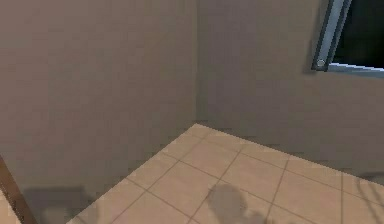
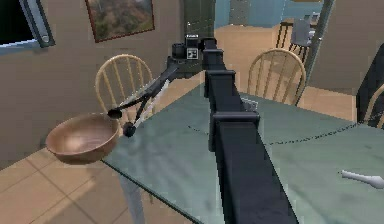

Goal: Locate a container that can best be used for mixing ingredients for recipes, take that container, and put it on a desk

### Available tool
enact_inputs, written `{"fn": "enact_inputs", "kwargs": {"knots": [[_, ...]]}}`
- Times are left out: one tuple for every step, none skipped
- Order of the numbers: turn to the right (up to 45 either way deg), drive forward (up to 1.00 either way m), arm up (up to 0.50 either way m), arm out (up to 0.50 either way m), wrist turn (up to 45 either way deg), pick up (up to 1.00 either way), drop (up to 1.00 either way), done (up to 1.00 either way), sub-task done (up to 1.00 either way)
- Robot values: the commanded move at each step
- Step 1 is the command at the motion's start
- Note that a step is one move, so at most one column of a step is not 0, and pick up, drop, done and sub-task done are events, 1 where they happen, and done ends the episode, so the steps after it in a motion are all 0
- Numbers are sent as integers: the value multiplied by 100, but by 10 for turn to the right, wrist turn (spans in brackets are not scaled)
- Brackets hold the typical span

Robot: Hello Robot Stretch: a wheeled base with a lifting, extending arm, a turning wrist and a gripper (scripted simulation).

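One brown bowl [image 2: 83, 138] hangs held at the pincer [image 2: 120, 118] tip, just off the glass tabletop [image 2: 180, 150] edge, above tiled floor [image 2: 30, 182]. Fingers closed on its rim. Wooden chair [image 2: 125, 75] behind.

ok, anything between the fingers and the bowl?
Nothing. In the arm side view the fingers end right at the bowl, which hangs there past the edge of the glass table.

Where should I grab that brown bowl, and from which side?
By the rim of the bowl, on the arm side view's right, nearest the fingers. It is upright, mouth up, with round walls and no handle, so the thin rim is likely the only catchable edge.
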Motion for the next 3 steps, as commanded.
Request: {"fn": "enact_inputs", "kwargs": {"knots": [[0, 0, 0, -48, 0, 0, 0, 0, 0], [-450, 0, 0, 0, 0, 0, 0, 0, 0], [-450, 0, 0, 0, 0, 0, 0, 0, 0]]}}
